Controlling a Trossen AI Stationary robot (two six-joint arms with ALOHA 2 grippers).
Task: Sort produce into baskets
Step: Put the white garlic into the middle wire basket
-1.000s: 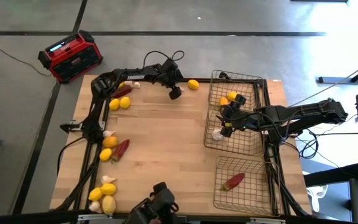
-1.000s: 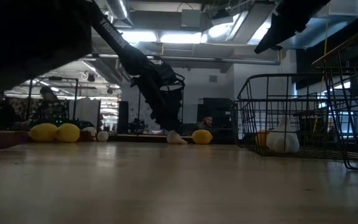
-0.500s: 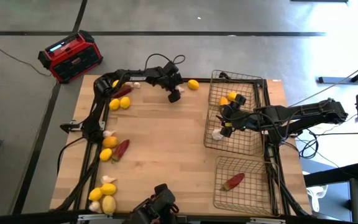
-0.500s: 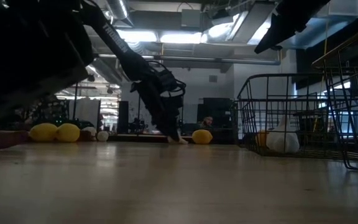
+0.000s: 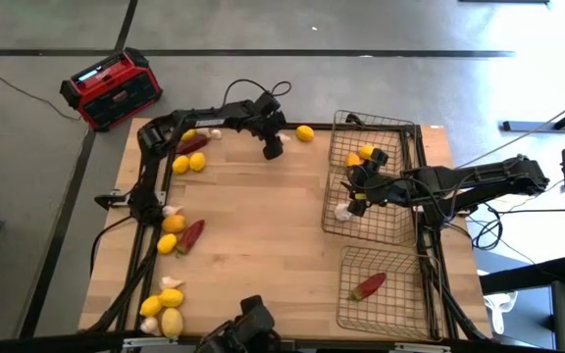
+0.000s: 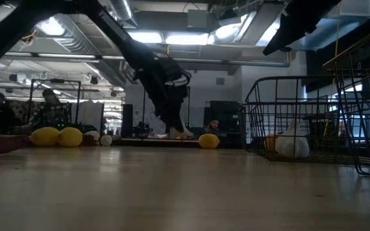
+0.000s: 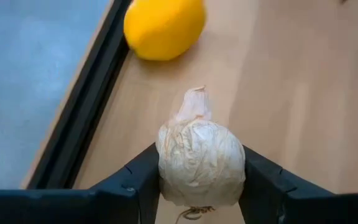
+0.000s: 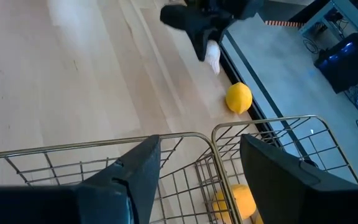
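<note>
Now the left gripper (image 7: 201,186) has closed in on a garlic bulb (image 7: 201,163) near the far edge of the tabletop (image 5: 263,235); a moment ago its fingers were wider apart. Both fingers press on the sides of the white bulb, and in the low view it looks lifted just off the wood.

Going from the near edge: three lemons (image 5: 164,309) sit in the near left corner. A red chili pepper (image 5: 368,286) lies in the near right basket (image 5: 385,290). Along the left edge, farther in, there is a second pepper (image 5: 191,234) beside a lemon and a small white bulb.

On the right side, the right gripper (image 5: 358,186) hangs over the bigger basket (image 5: 373,176). Its fingers are apart and hold nothing. This basket has a lemon (image 5: 366,152) and a white garlic bulb (image 5: 342,211) inside.

By the far edge, one lemon (image 5: 305,133) lies just beside the left gripper, close to the black rail. More lemons and a third pepper (image 5: 192,144) sit in the far left corner.

On the floor past that corner stands a red radio (image 5: 111,88).
</note>
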